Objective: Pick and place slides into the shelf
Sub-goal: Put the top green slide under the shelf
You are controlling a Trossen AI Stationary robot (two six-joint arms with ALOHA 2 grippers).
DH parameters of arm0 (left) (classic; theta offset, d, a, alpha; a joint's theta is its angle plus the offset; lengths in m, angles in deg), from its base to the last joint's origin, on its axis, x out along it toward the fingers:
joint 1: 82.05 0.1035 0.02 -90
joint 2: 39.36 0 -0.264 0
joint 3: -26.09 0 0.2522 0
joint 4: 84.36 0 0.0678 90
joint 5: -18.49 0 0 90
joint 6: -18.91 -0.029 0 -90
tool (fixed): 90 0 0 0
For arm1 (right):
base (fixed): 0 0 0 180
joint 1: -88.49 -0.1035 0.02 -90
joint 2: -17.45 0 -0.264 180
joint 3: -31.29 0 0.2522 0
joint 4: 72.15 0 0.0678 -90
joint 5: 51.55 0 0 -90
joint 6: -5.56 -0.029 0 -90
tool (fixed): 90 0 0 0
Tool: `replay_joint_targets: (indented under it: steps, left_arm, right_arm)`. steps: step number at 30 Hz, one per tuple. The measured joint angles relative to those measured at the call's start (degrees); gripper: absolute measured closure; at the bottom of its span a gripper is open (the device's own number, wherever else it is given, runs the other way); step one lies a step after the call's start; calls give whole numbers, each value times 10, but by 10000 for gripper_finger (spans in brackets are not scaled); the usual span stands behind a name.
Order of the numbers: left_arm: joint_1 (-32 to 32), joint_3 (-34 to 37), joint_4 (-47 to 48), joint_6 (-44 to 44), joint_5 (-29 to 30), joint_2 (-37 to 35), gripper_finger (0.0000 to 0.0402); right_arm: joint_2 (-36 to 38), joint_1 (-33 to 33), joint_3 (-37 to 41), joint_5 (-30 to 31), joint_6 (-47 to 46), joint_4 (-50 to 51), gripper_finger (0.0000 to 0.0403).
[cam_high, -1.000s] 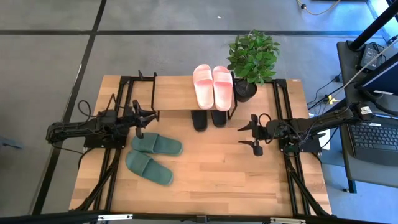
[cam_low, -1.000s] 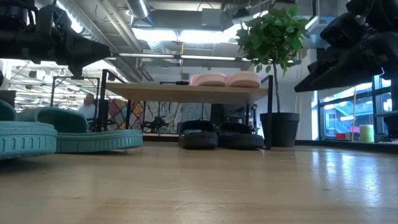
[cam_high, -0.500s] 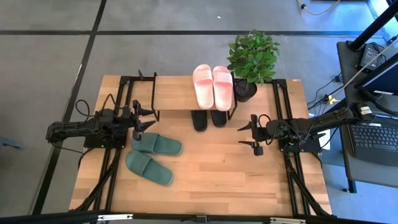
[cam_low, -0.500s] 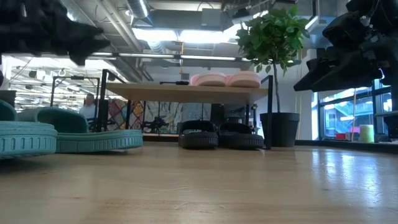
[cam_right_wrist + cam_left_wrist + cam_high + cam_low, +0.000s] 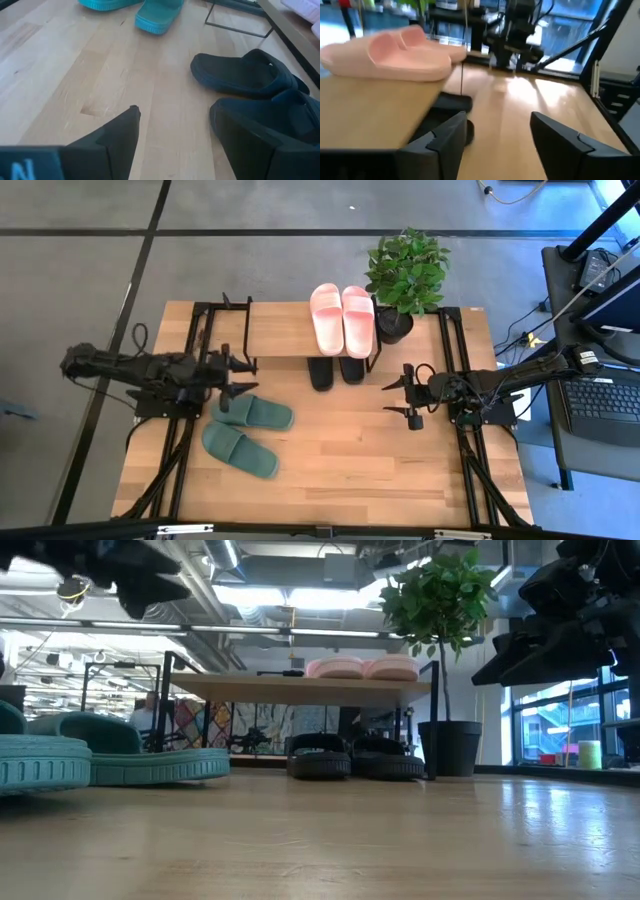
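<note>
The shelf point(image 5: 285, 330) stands at the table's far middle. A pink pair of slides point(image 5: 342, 318) lies on the right end of its top board. A black pair point(image 5: 335, 370) rests on the table under that board, toes sticking out toward the near edge. Two green slides point(image 5: 255, 412) point(image 5: 240, 450) lie sole down on the table's left half. My left gripper point(image 5: 240, 375) hovers open just above and beyond the farther green slide, next to the shelf's left end. My right gripper point(image 5: 405, 397) is open in the air, right of the black pair point(image 5: 240, 75).
A potted plant point(image 5: 405, 275) stands at the shelf's right end. Black frame rails point(image 5: 470, 470) run along both sides of the table. Bare wood point(image 5: 350, 460) lies between the green slides and the right arm. A laptop point(image 5: 605, 395) sits off the table's right edge.
My left gripper has opened and risen, as the low view shows, staying next to the shelf's left end. Both green slides lie where they were. My right arm has kept still.
</note>
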State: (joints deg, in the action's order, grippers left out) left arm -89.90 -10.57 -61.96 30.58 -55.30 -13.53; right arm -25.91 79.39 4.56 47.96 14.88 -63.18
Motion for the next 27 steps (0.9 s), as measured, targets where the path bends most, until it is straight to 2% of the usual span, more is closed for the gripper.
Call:
replay_joint_targets:
  steps: [3,7,11,20,27]
  left_arm:
    - [-35,-61,49,66,42,82,190]
    - [-74,-153,197,189,120,190,190]
    - [-97,-238,328,311,138,296,190]
    - [-114,-376,562,529,98,509,190]
    - [-114,-397,611,610,0,627,190]
  right_arm:
    - [0,0,0,0,-2,0,146]
    - [0,0,0,0,-14,0,146]
    - [0,0,0,0,-16,-1,146]
    - [0,0,2,0,-12,-1,146]
    - [0,0,2,0,1,-1,146]
